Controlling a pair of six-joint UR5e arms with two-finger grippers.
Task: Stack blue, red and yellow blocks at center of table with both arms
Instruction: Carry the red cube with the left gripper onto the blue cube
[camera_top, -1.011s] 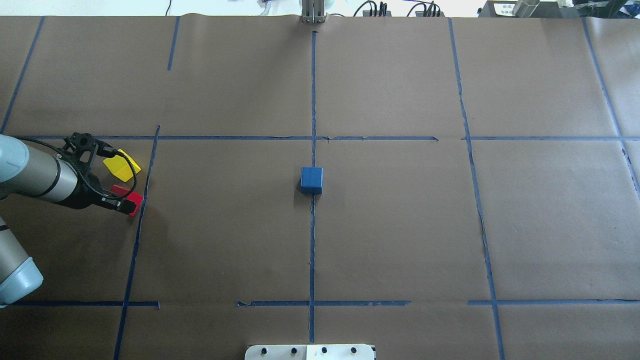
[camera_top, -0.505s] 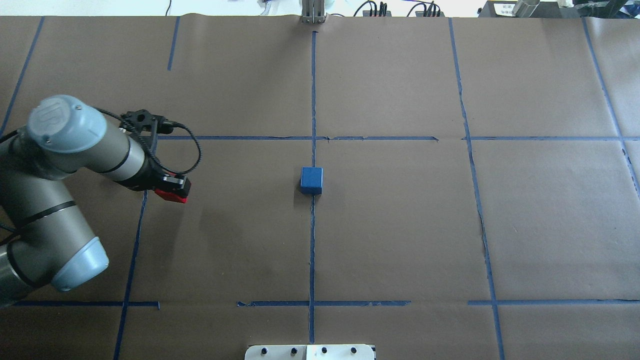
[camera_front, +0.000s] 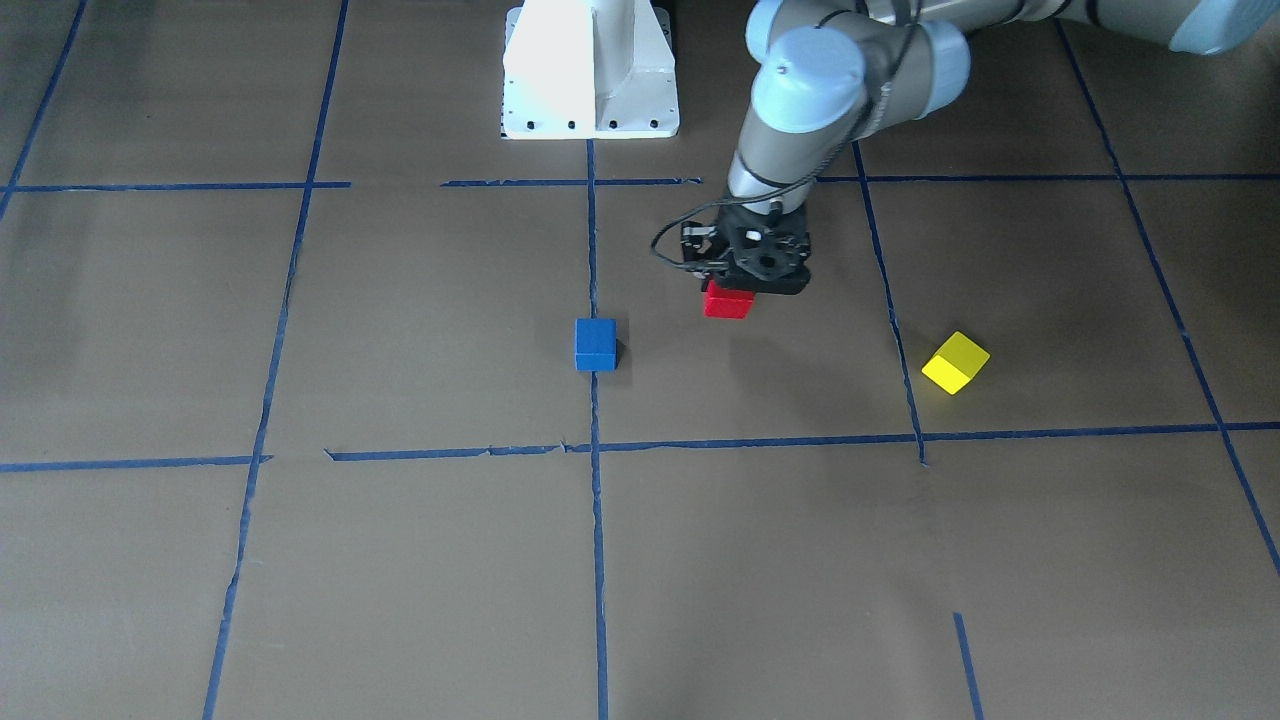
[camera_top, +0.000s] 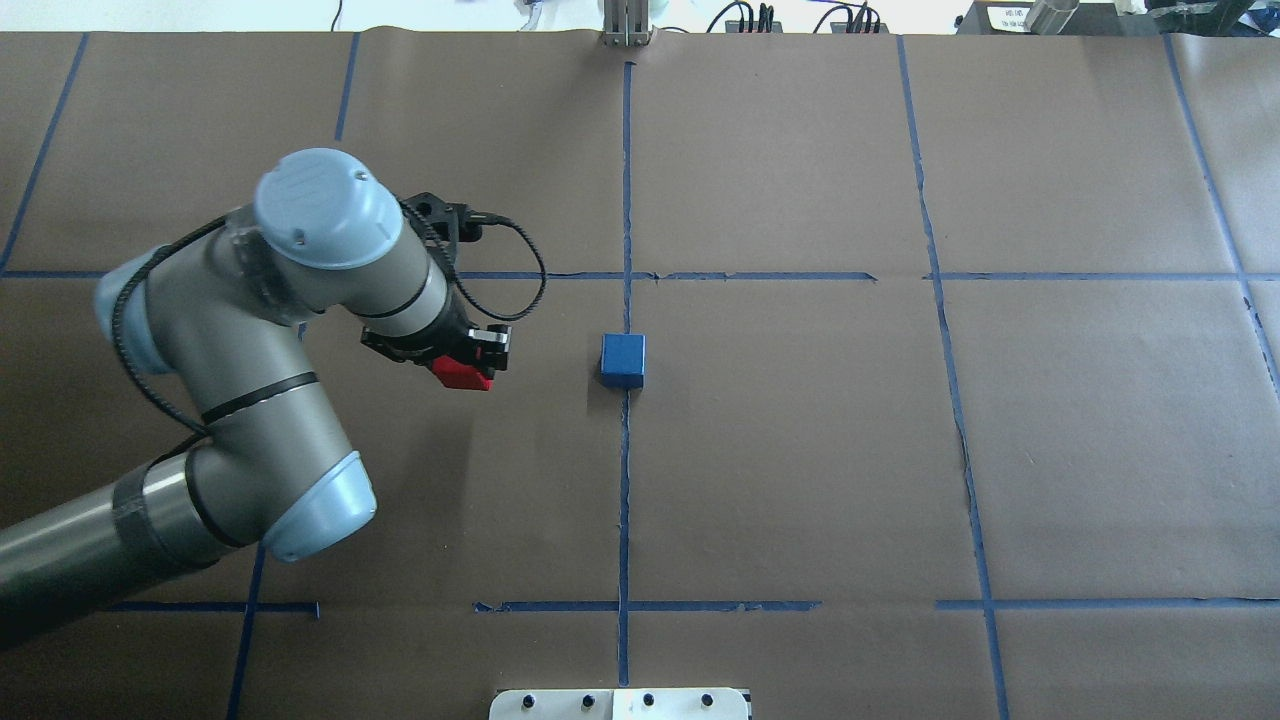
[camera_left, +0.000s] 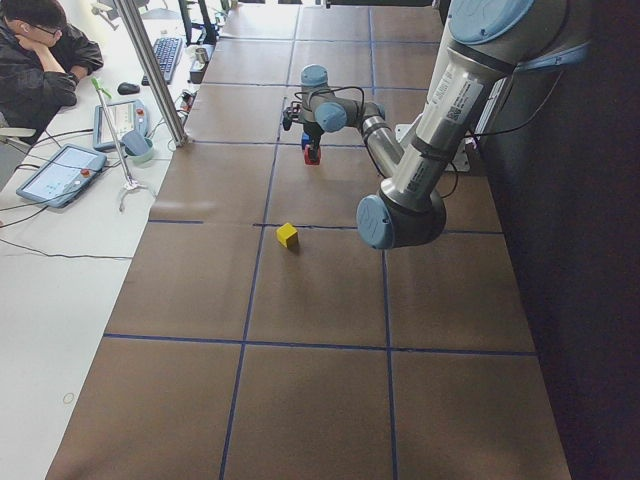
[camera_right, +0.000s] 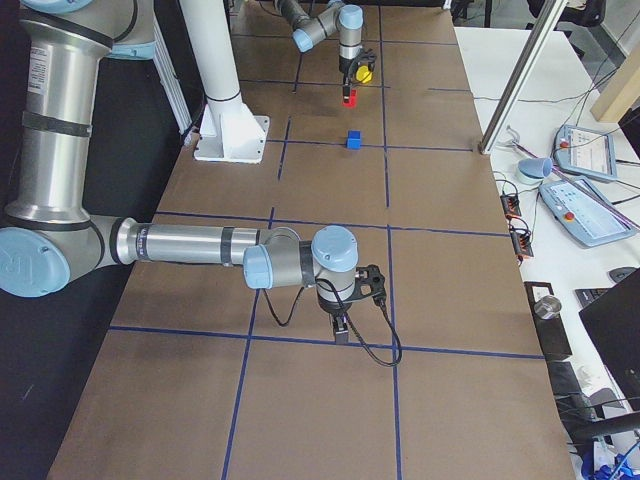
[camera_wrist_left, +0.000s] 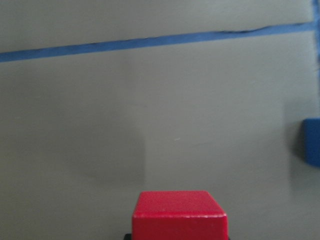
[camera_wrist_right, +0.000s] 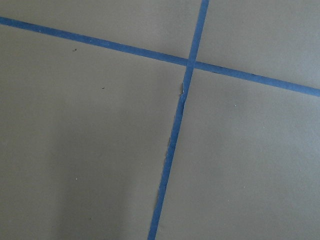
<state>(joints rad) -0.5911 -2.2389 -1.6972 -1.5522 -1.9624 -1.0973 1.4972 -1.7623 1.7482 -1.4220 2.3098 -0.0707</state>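
Red block (camera_top: 462, 375) between left jaws, blue block (camera_top: 623, 358) apart

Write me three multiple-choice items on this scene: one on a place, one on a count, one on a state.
1. Where does the blue block sit?
A. on the centre tape line
B. in a far corner
C. on top of another block

2. How many blocks lie loose on the table?
A. one
B. two
C. three

3. What is the state of the red block?
A. lying flat on the paper
B. stacked on the blue block
C. held in the left gripper

Answers:
1 A: the line runs straight under it.
2 B: only the blue block and the yellow block rest there.
3 C: the gripper is shut on it, clear of the table.
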